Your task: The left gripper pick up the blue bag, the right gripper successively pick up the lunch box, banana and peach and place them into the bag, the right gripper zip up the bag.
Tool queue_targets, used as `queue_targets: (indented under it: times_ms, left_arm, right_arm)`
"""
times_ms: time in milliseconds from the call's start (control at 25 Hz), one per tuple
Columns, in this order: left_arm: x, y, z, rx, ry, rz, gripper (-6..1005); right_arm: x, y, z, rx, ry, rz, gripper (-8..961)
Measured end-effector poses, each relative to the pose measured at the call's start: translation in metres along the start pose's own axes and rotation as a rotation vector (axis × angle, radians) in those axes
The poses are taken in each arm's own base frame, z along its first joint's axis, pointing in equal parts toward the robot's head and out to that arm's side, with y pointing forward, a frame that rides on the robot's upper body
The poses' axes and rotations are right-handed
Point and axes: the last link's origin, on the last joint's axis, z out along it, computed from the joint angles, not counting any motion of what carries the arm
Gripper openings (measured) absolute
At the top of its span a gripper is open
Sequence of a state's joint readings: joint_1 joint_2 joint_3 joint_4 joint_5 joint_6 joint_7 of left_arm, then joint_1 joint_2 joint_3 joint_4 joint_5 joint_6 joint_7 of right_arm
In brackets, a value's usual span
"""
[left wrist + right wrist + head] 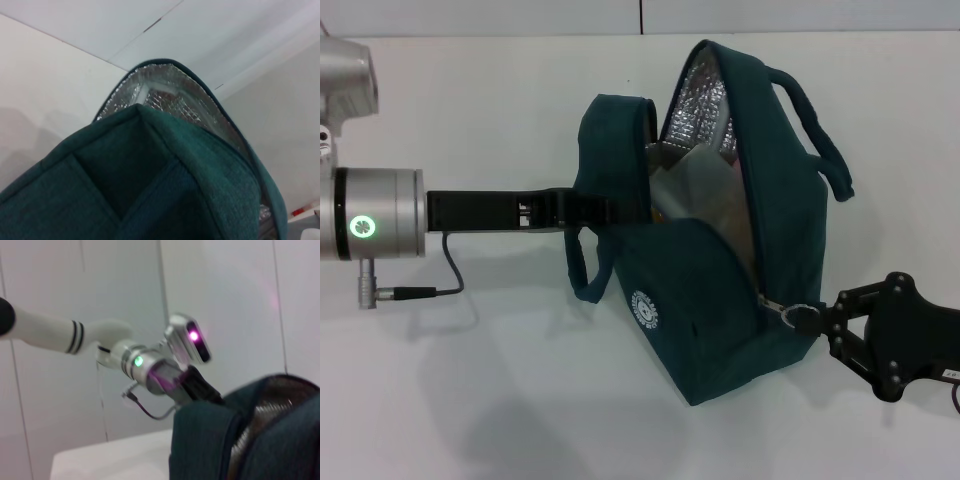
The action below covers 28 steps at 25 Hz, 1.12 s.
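Note:
The blue bag (720, 300) stands tilted on the white table, its top open and the silver lining (705, 95) showing. My left gripper (605, 210) reaches in from the left and is shut on the bag's near wall by a loop handle (585, 265). A clear lunch box (695, 180) shows dimly inside. The banana and peach are hidden. My right gripper (823, 320) is at the bag's lower right corner, shut on the metal zipper ring (802, 315). The bag's fabric (150, 190) fills most of the lower half of the left wrist view. The right wrist view shows the bag (210, 440) and the left gripper (202, 389).
The white table (470, 400) runs under and around the bag, with a wall seam (641, 15) at the back. A grey cable (440, 285) hangs from the left wrist. The second loop handle (815, 130) sticks out at the bag's far right.

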<state>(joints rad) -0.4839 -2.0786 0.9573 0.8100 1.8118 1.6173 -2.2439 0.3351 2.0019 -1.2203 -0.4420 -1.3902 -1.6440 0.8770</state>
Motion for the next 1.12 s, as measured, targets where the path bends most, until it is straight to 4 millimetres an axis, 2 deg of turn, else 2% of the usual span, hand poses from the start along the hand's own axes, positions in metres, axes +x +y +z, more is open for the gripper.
queue_targets:
  times_ms: [400, 520, 600, 800, 1120]
  left_arm:
    - [0.001, 0.0, -0.001, 0.001, 0.01, -0.003, 67]
    - [0.001, 0.0, -0.001, 0.001, 0.01, -0.003, 67]
    - [0.001, 0.0, -0.001, 0.0, 0.01, -0.003, 67]
    - [-0.001, -0.001, -0.001, 0.001, 0.012, -0.004, 68]
    - [-0.005, -0.002, -0.001, -0.012, 0.023, 0.045, 68]
  right_arm:
    - [0.018, 0.002, 0.002, 0.016, 0.087, 0.039, 6]
    - [0.017, 0.004, 0.0, 0.013, 0.07, 0.038, 7]
    - [0.006, 0.006, -0.006, 0.011, -0.006, 0.016, 7]
    - [-0.005, 0.008, -0.01, 0.003, -0.079, -0.003, 7]
    - [-0.011, 0.003, -0.003, -0.004, -0.101, -0.007, 6]
